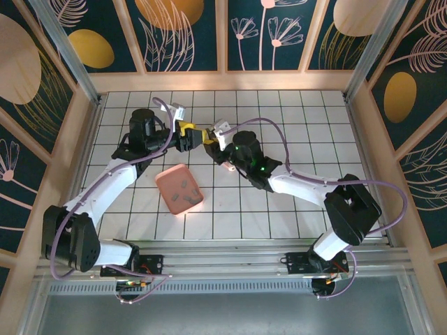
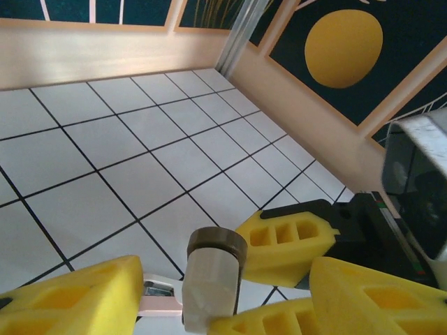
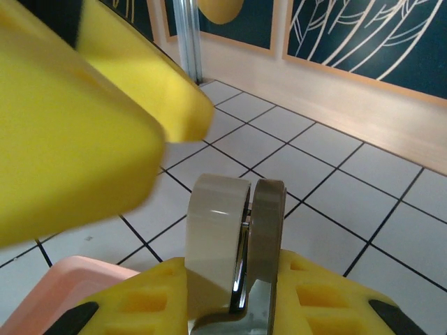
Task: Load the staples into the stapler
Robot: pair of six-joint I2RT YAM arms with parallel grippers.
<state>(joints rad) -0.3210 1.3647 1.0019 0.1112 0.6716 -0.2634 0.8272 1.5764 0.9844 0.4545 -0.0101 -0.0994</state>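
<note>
A white table ruled with a black grid is provided; a salmon-pink square tray is laid left of centre.

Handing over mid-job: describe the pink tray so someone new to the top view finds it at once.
On the white gridded table, look left of centre, beside the left arm's white forearm. The tray lies flat there, a salmon-pink rounded square askew to the grid lines. Unlike the tiny stapler clamped in the right pincer, it is broad and holds small dark staples.
</note>
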